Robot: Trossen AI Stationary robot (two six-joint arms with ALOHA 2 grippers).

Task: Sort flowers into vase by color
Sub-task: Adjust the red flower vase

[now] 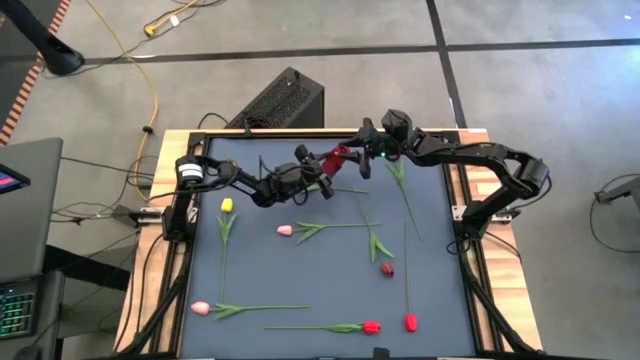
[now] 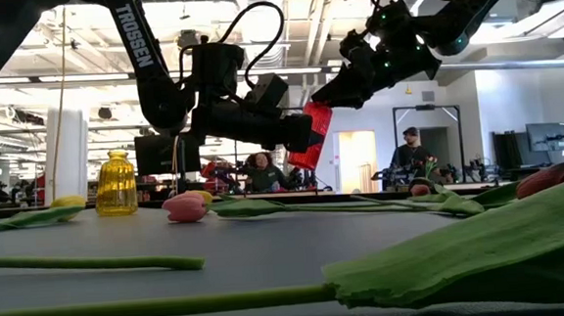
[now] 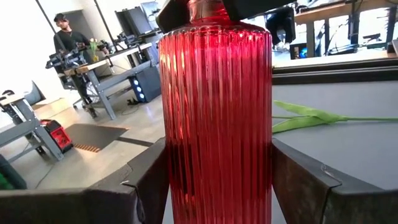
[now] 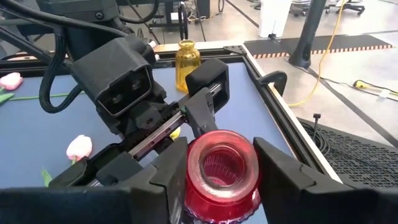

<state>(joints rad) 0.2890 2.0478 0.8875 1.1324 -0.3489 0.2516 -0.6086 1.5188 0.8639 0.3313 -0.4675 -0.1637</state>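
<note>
A red ribbed glass vase (image 3: 214, 106) hangs above the table's far middle, between my two grippers. My left gripper (image 1: 322, 185) reaches in from the table's left and is shut on the vase's body. My right gripper (image 4: 221, 177) comes from the right and stands around the vase's neck, below its open mouth (image 4: 221, 158). Tulips lie flat on the blue mat (image 1: 260, 270): a yellow one (image 1: 227, 205), a pink one (image 1: 285, 230) and another pink one (image 1: 200, 308), a maroon one (image 1: 387, 268), a red one (image 1: 372, 326) and another red one (image 1: 410, 322). My left gripper pinches the vase's ribbed body (image 3: 186, 168) between its two fingers (image 3: 146, 180), one on each side, coming level from the table's left. The vase is lifted clear of the table and leans a little in the low view. My right gripper has a finger (image 4: 171, 174) on each side of the vase's neck (image 4: 249, 196), just under the rim, slanting slightly down from the table's right. The fingers look to be against the glass.
A yellow glass vase (image 4: 186, 62) stands near the mat's far left corner. One more green stem (image 1: 403, 195) lies below my right arm. A raised frame (image 1: 470, 250) borders the mat. People and benches show in the room beyond.
</note>
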